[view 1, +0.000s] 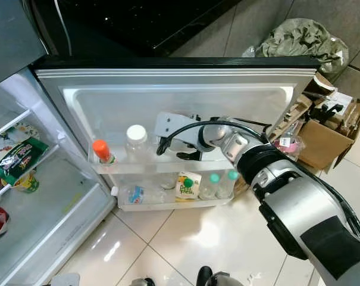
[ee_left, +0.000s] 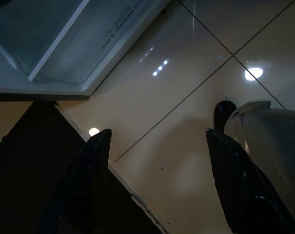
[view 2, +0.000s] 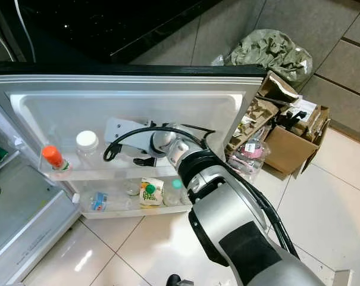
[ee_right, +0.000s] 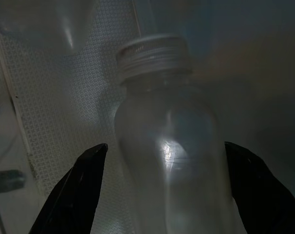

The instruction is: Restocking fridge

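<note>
Silver and black, the right arm fills the lower right of the head views and reaches to the upper shelf of the open fridge door. Its cable loops over the right gripper there, and the fingertips are hard to make out from the head. Along the wrist view, the two black fingers stand spread wide on either side of a clear bottle with a ridged cap; whether they touch its sides cannot be told. On the same shelf stand a white-capped bottle and an orange-capped bottle. Below sit a green and yellow carton and two teal-capped bottles. Cardboard boxes clutter the floor beside the door. Low over the tiles, the left gripper hangs with fingers apart, holding nothing
</note>
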Available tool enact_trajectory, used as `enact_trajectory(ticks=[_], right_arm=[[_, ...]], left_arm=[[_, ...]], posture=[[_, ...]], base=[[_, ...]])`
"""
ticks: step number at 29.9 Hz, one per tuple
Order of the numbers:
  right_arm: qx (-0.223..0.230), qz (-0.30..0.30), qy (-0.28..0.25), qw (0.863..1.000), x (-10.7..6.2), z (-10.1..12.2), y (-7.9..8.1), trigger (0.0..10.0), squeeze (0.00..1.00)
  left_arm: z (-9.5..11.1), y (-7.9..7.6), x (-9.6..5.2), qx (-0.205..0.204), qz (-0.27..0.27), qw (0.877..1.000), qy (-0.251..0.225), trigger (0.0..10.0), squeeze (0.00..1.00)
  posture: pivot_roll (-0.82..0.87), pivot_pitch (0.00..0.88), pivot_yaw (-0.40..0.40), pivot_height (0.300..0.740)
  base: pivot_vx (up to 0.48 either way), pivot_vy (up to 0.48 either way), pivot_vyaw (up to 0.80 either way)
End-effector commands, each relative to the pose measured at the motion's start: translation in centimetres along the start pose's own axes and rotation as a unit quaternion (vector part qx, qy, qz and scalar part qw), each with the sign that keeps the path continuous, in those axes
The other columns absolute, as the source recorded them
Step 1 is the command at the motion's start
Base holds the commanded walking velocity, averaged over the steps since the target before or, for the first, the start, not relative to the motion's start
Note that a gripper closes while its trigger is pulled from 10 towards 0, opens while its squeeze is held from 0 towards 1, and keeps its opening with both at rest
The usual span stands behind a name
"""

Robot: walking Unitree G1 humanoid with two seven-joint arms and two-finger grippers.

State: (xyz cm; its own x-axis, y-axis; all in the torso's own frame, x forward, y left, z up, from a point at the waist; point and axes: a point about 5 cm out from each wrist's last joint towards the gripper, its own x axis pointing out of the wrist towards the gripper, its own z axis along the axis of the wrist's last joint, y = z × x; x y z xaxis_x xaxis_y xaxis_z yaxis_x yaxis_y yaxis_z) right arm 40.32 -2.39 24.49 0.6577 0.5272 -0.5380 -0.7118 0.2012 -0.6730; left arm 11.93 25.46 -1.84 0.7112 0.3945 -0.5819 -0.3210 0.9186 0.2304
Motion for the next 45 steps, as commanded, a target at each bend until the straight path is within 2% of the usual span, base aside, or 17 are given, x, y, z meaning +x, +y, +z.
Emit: enact_trajectory(ticks=[1,3,4,5,6,7,8,14,15,16,17,26,32,34,37,42,45], right_arm=[[0.037,0.046,0.041,0.997,1.0,-2.8,2.4,10.0,0.0],[0.041,0.031,0.035,0.998,0.7,-2.8,1.8,10.0,0.0],[0.04,0.018,0.032,0.999,0.6,-2.8,1.5,8.7,0.0],[0.039,0.009,0.031,0.999,0.5,-2.8,1.2,4.8,0.0],[0.039,0.0,0.03,0.999,0.4,-2.8,1.0,3.5,0.0],[0.038,-0.005,0.03,0.999,0.3,-2.8,0.9,3.5,0.0],[0.039,-0.009,0.029,0.999,0.3,-2.8,0.7,0.0,0.0],[0.039,-0.025,0.027,0.999,0.0,-2.8,0.2,0.0,0.0],[0.039,-0.031,0.022,0.998,-0.1,-2.7,0.0,5.8,0.0],[0.039,-0.036,0.018,0.998,-0.2,-2.6,-0.2,5.8,0.0],[0.037,-0.045,0.016,0.998,-0.3,-2.4,-0.4,10.0,0.0],[0.075,-0.089,-0.023,0.993,-1.5,-2.7,-2.1,10.0,0.0],[0.113,-0.14,-0.137,0.974,-3.1,-2.0,-4.0,10.0,0.0],[0.131,-0.169,-0.183,0.96,-3.6,-1.8,-4.4,10.0,0.0],[0.15,-0.187,-0.196,0.951,-3.7,-2.0,-4.5,10.0,0.0],[0.22,-0.254,-0.286,0.898,-4.0,-1.0,-4.5,10.0,0.0],[0.234,-0.265,-0.3,0.886,-3.9,-0.6,-4.5,10.0,0.0]], left_arm=[[-1.2,0.3,-0.5,0.003,0.008,1.0,0.023,10.0,0.0],[-1.2,0.2,-0.4,0.003,0.006,1.0,0.023,10.0,0.0],[-1.2,0.1,-0.4,0.003,0.004,1.0,0.023,10.0,0.0],[-1.1,0.1,-0.3,0.004,0.003,1.0,0.023,10.0,0.0],[-1.1,0.1,-0.2,0.005,0.002,1.0,0.023,10.0,0.0],[-1.1,0.0,-0.2,0.005,0.001,1.0,0.023,10.0,0.0],[-1.0,0.0,-0.1,0.006,0.001,1.0,0.022,10.0,0.0],[-0.7,-0.2,0.2,0.006,-0.002,1.0,0.019,10.0,0.0],[-0.7,-0.2,0.3,0.007,-0.002,1.0,0.019,10.0,0.0],[-0.7,-0.2,0.3,0.007,-0.003,1.0,0.018,10.0,0.0],[-0.6,-0.2,0.4,0.007,-0.003,1.0,0.018,10.0,0.0],[-0.5,-0.5,0.6,0.007,-0.007,1.0,0.016,10.0,0.0],[-0.3,-0.8,1.1,0.014,-0.017,1.0,0.017,10.0,0.0],[-0.2,-1.0,1.2,0.016,-0.021,0.999,0.016,10.0,0.0],[-0.1,-1.1,1.3,0.018,-0.023,0.999,0.016,10.0,0.0],[0.0,-0.8,1.4,0.024,-0.026,0.999,0.015,10.0,0.0],[0.0,-0.8,1.5,0.026,-0.026,0.999,0.016,10.0,0.0]], posture=[[0.13,0.367,-0.087,0.71],[0.12,0.363,-0.083,0.71],[0.11,0.363,-0.08,0.71],[0.11,0.363,-0.08,0.71],[0.11,0.36,-0.076,0.71],[0.11,0.36,-0.076,0.71],[0.11,0.357,-0.073,0.71],[0.1,0.345,-0.065,0.71],[0.1,0.345,-0.064,0.71],[0.1,0.343,-0.06,0.71],[0.1,0.339,-0.057,0.71],[0.08,0.331,-0.049,0.71],[0.05,0.33,-0.031,0.71],[0.05,0.33,-0.022,0.71],[0.04,0.33,-0.02,0.71],[0.04,0.332,-0.006,0.71],[0.04,0.334,-0.003,0.71]], base=[[0.0,0.0,0.0],[0.0,0.0,0.0],[0.0,0.0,0.0],[0.0,0.0,0.0],[0.0,0.0,0.0],[0.0,0.0,0.0],[0.0,0.0,0.0],[0.0,0.0,0.0],[0.0,0.0,0.0],[0.0,0.0,0.0],[0.0,0.0,0.0],[0.0,0.0,0.0],[0.0,0.0,0.0],[0.0,0.0,0.0],[0.0,0.0,0.0],[0.0,0.0,0.0],[0.0,0.0,0.0]])
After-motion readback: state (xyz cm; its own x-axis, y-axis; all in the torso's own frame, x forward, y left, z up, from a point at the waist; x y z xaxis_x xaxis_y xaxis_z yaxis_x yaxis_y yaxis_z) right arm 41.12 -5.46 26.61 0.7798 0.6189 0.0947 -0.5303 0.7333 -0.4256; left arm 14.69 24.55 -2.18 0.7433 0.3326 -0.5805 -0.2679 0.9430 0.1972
